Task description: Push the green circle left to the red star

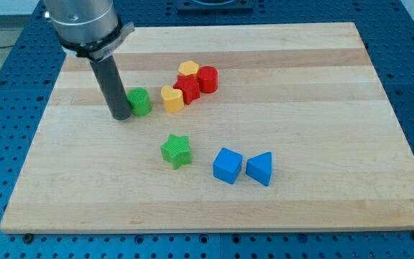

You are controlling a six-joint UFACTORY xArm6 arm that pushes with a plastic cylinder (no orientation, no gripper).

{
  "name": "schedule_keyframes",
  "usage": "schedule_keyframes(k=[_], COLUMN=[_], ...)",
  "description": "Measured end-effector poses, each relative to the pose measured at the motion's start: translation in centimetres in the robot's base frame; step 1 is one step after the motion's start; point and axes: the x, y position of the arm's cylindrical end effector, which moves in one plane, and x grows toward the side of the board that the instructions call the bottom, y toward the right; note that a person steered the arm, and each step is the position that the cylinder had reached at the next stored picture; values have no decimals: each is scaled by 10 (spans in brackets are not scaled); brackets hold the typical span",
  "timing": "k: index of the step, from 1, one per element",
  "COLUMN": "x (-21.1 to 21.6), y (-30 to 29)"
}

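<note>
Nearest the view's bottom, a blue cube and blue wedge are seen just apart, a green star just left. Farther up, the tip is pressed against the green circle from the view's left; the tool carries nothing. A yellow heart separates circle from red star. The tabletop is bare rightward.

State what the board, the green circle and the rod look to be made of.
Board: pale wood, probably sealed; grain and lengthwise plank bands show, with a soft sheen. Green circle: likely plastic or painted wood; uniform saturated colour, matte, faintly ribbed sides. My tip, at the circle's left side: dark, smooth rod, metal or plastic, unclear which.
</note>
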Motion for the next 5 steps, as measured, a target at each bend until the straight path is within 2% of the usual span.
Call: schedule_keyframes(k=[2, 3, 4, 5], x=[-47, -56, -51, -24], y=[0, 0, -1, 4])
